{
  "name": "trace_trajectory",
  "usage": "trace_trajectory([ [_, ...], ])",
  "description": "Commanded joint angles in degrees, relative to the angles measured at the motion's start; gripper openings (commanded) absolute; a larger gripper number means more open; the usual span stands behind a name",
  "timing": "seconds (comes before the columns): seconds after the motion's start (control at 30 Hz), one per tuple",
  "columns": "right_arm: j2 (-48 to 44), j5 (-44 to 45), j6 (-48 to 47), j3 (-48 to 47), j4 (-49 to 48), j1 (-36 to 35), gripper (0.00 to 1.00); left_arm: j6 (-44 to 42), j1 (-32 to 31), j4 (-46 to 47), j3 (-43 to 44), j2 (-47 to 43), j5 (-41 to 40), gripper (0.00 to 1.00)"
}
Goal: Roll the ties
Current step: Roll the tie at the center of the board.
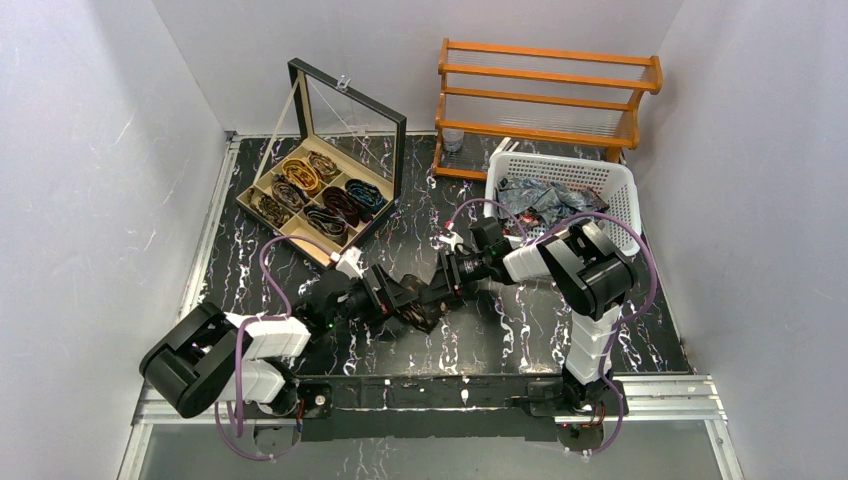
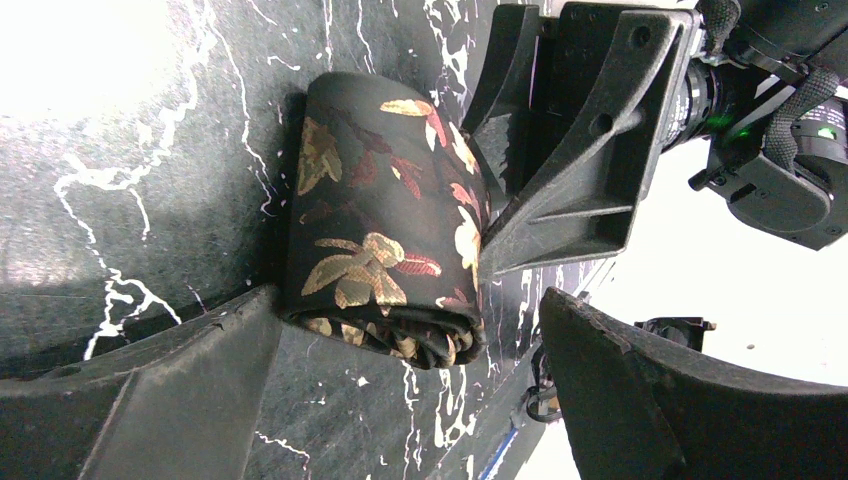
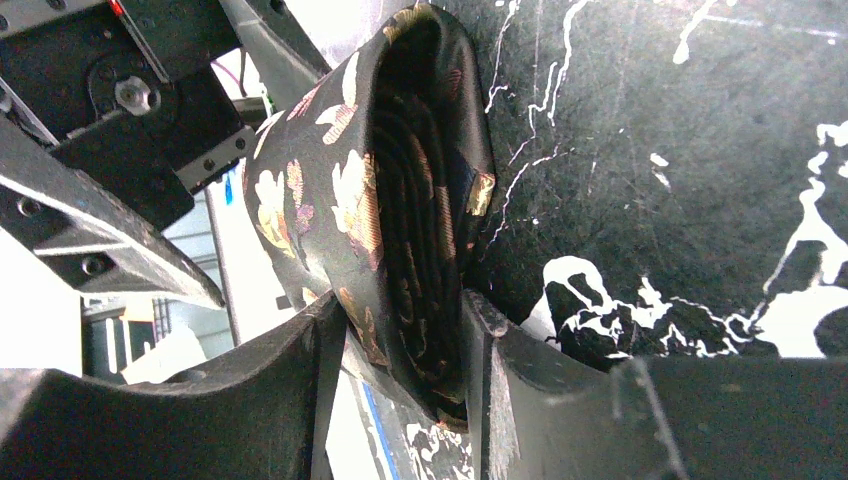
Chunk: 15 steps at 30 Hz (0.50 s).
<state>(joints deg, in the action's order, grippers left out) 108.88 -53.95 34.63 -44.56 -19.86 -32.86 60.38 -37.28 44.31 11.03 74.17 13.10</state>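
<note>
The right gripper [image 3: 400, 300] presses its fingers on both flat faces of the rolled tie [image 3: 340, 190], grasping it. The coil stands on edge on the black marble table [image 3: 650, 150], front centre. The left gripper [image 2: 408, 300] straddles it, spread wide and holding nothing.

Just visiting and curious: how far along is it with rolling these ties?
Done: several rolls sit in the box compartments. In hand: a floral roll stands on the table, pinched by the right claw, with the left claw open by it. Left: that one isn't boxed yet, and a heap of loose ties lies in the basket.
</note>
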Motion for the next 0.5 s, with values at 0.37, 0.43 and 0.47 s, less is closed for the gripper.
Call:
trace_trajectory([
  [0.37,1.78,5.0,5.25,4.3,-4.31,0.25,0.54,10.5,-6.7,1.3,-1.39,5.22,-10.11,0.86],
  [0.43,1.61,4.98,5.43,4.35,-4.38,0.23,0.54,10.71,-7.71,1.3,-0.73,6.25,-10.91,0.82],
  [0.47,1.6,4.97,5.52,4.38,-4.47,0.25,0.54,10.85,-8.09,1.34,-0.54,6.78,-11.25,0.8],
])
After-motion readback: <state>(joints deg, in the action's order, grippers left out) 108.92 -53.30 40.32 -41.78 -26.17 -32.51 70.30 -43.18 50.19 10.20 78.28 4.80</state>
